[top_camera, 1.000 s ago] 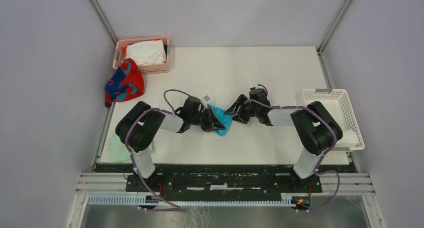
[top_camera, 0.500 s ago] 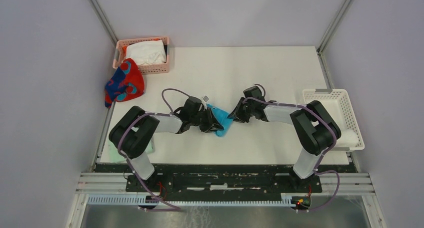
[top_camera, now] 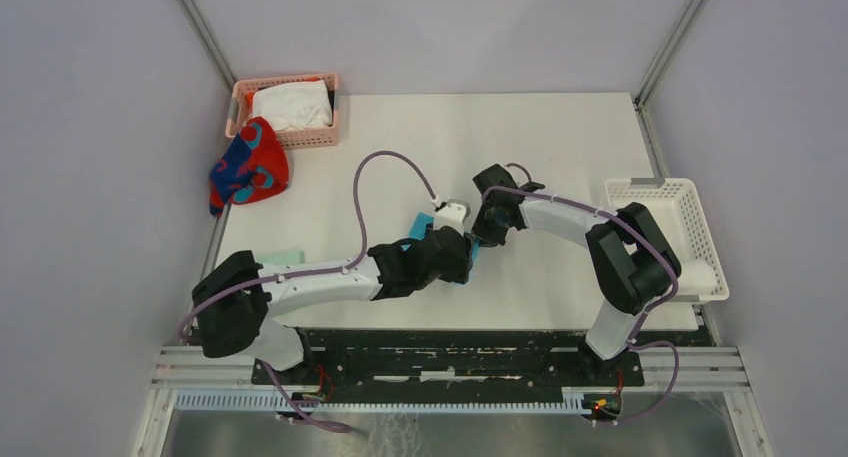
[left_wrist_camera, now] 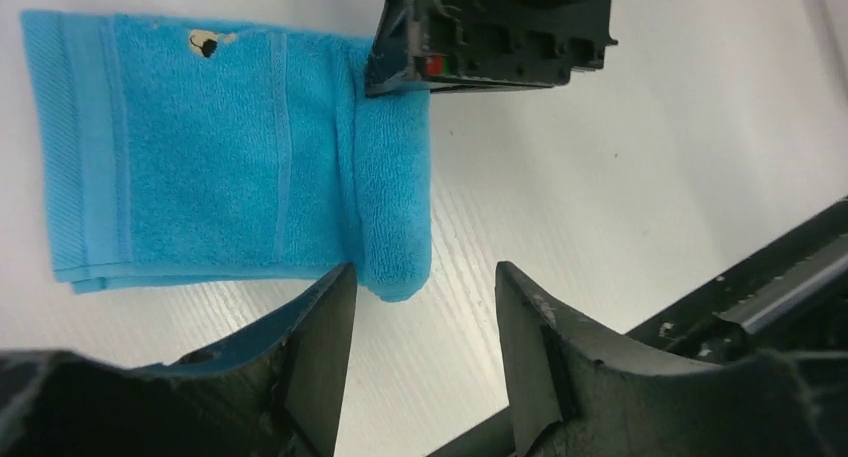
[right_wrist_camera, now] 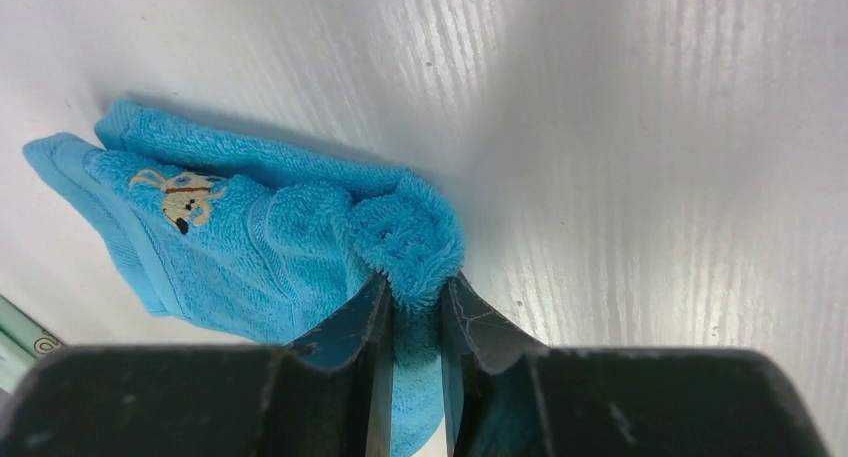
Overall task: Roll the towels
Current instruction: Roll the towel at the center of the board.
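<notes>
Standing with its jaws apart and nothing between them, the left gripper point(left_wrist_camera: 425, 327) hangs just short of the near end of the blue towel point(left_wrist_camera: 200, 147). The towel lies on the desk point(left_wrist_camera: 650, 177). Its unrolled part stretches away to the left of this gripper. The rolled edge point(left_wrist_camera: 395, 197) sits straight ahead of the gap, and its long axis runs directly away from the left gripper toward the right one.

At the far end of that roll the right gripper point(right_wrist_camera: 415, 307) is pinched narrow onto the thick terry fold and holds it. Seen from that gripper, the flat part with the small stitched picture point(right_wrist_camera: 180, 197) spreads off to its left.

Each end of the roll thus has its own gripper: the right one grips the far end, and the left one is nearest the free end. I judge that the next turn depends on the left gripper closing on that near end, in line with the roll, so that both ends can turn together toward the flat part.
</notes>
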Controlling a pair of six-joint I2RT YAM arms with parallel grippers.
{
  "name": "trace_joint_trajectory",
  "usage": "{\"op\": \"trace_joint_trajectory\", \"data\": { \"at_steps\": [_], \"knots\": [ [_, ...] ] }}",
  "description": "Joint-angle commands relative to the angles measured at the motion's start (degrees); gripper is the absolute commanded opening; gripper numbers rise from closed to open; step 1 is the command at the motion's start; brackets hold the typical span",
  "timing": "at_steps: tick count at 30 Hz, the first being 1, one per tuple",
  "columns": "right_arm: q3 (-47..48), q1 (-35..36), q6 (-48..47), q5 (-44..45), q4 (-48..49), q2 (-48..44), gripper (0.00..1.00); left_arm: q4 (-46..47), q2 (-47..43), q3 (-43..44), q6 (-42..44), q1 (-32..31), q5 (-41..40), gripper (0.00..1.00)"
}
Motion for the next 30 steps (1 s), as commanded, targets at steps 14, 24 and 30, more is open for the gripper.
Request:
{"op": "trace_joint_trajectory", "data": {
  "at_steps": [14, 24, 30],
  "knots": [
    [4.35, 0.47, 0.91, 1.57, -6.39, 1.74, 0.22, -2.14, 21.70, 14.26, 17.19, -15.36, -33.25, 0.56],
    [4.10, 0.45, 0.99, 0.08, -5.36, 2.22, 0.22, -6.66, 30.56, 18.21, 14.95, -15.24, -33.77, 0.52],
    [3.76, 0.49, 1.00, -1.33, -3.72, 1.40, 0.23, -7.45, 31.51, 17.06, 12.99, -13.91, -31.23, 0.34]
  ]
}}
